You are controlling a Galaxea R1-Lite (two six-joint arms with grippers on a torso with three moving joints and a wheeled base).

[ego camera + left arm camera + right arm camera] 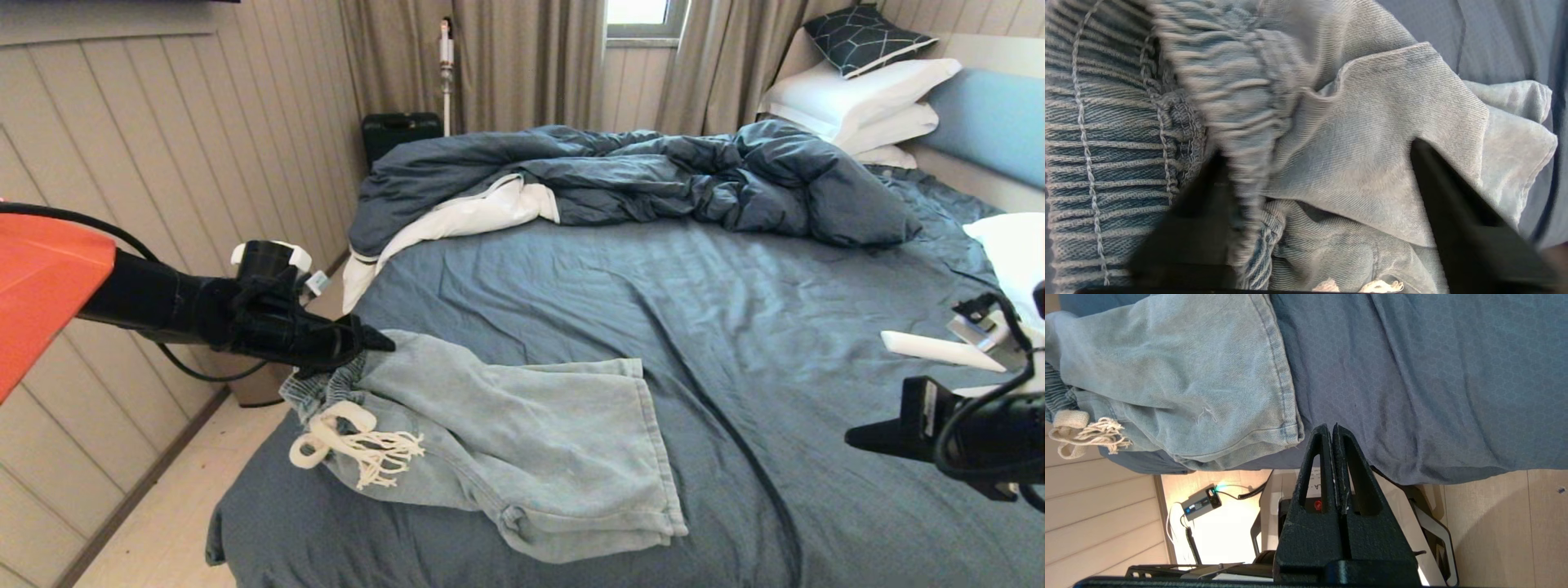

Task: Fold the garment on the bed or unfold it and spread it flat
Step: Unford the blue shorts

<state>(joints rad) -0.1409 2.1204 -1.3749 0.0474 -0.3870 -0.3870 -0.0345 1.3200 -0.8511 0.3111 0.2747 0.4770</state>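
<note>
The garment [531,433], pale blue shorts, lies doubled over near the front left corner of the bed [694,294], legs pointing right. Its white frayed drawstring [343,441] hangs loose at the gathered waistband [1106,134]. My left gripper [371,343] is at the waistband end. Its jaws are open and straddle a raised fold of the garment [1363,155], one finger [1453,212] against that fold and the other partly behind blurred elastic. My right gripper [1331,426] is shut with nothing in it, hovering off the bed's front right edge [853,437], apart from the garment [1180,375].
A rumpled dark blue duvet [653,171] with white lining lies across the far half of the bed. White pillows [857,98] are stacked at the headboard on the right. A panelled wall and a strip of floor [188,506] run along the left side.
</note>
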